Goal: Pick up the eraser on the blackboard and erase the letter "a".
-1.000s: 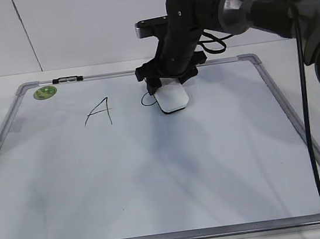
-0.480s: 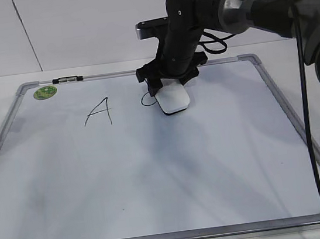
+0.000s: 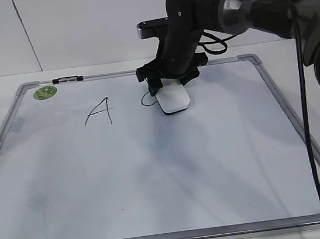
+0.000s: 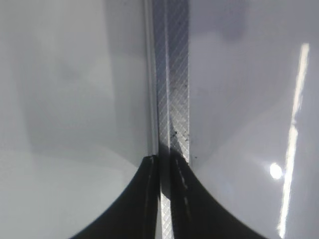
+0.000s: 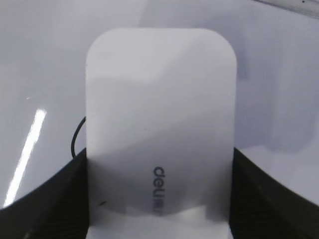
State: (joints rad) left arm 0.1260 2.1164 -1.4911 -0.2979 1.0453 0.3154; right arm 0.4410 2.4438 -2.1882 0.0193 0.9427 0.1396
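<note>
White wall stands behind a white desk [image 3: 292,49] on which the blackboard [image 3: 155,173] lies flat, its silver frame all round and a green sticker [image 3: 45,92] near the far left corner. Right fingers [image 5: 40,199] are clamped on the eraser [image 3: 172,99], one on each long side of it (grey lettering faces up in the wrist view), with the block pressed down on the board. Just left of those fingers a curved stroke of the letter "a" [image 3: 144,100] peeks out; the capital A [image 3: 99,111] sits further left. Left fingers [image 4: 164,199] are closed together, empty, over the board's frame edge.
</note>
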